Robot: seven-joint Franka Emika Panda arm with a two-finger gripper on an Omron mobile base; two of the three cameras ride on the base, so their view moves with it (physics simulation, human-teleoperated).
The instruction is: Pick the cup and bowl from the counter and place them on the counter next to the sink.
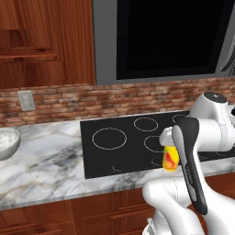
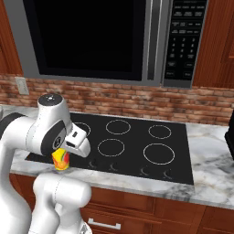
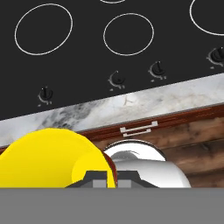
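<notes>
the gripper (image 3: 106, 177) is clamped on the yellow cup (image 1: 170, 159), its jaws drawn almost together. the cup hangs beneath the hand, lifted off the counter (image 1: 50, 163), above the front edge of the black cooktop (image 1: 124, 151), with its red-orange blotch facing the left base camera. in the right base view the same cup (image 2: 61, 159) peeks out below the white wrist, over the near left corner of the cooktop (image 2: 137, 151), just ahead of the marble strip that runs along the front.

from the hand camera the cup (image 3: 52, 157) bulges large and yellow at the lower left, pressed up against the dark fingertips (image 3: 94, 179). beyond it lie the cooktop's white burner rings (image 3: 43, 29) and its small knob marks, then the veined marble edge (image 3: 127, 105) and a reddish-brown drawer front with a pale handle (image 3: 139, 129).

the bowl (image 1: 7, 142), grey-white and mottled, sits on the counter at the far left edge of the left base view, well apart from the cup and the arm. a brick backsplash (image 1: 69, 103) runs behind the counter, with a wall outlet (image 1: 26, 100) above the bowl, and a microwave (image 2: 114, 39) hangs over the cooktop.
</notes>
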